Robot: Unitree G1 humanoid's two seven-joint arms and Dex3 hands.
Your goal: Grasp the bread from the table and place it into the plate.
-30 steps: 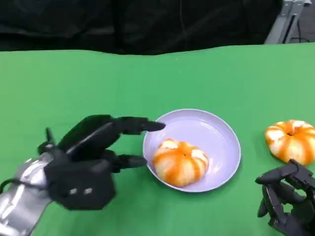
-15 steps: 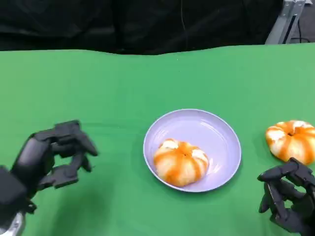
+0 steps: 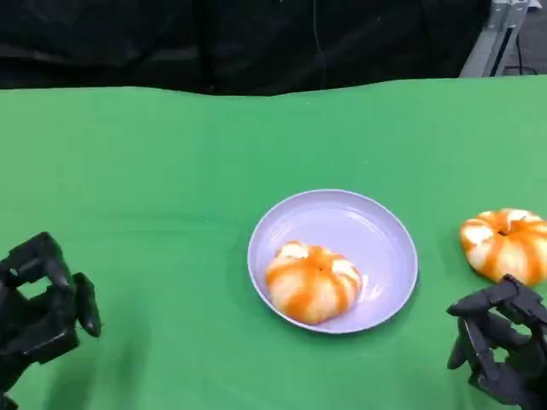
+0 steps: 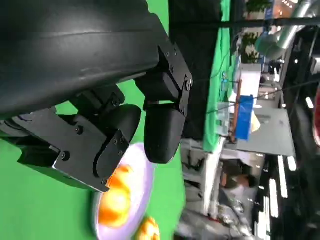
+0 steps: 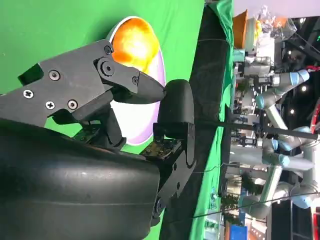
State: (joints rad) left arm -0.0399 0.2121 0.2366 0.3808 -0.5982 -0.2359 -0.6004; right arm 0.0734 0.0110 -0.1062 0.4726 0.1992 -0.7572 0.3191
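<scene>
A lavender plate (image 3: 389, 243) sits mid-table with an orange-and-white striped bread (image 3: 313, 282) lying in its near-left part. The left wrist view shows the same plate (image 4: 146, 182) and bread (image 4: 112, 205); in the right wrist view the bread (image 5: 132, 44) lies in the plate (image 5: 135, 120). My left hand (image 3: 41, 312) hovers at the lower left, well away from the plate, fingers curled in and holding nothing; its curled fingers (image 4: 162, 132) show from the wrist. My right hand (image 3: 500, 350) sits at the lower right, fingers (image 5: 120, 80) curled, nothing in it.
A second striped bread (image 3: 506, 243) lies on the green cloth right of the plate, just beyond my right hand, and appears in the left wrist view as the second bread (image 4: 147, 230). The table's far edge meets a black backdrop; a metal stand (image 3: 500, 34) rises at the far right.
My left hand has drawn back from the plate's left rim to the lower-left corner, and its stretched-out fingers have curled in. Bread, plate and right hand stay put.
</scene>
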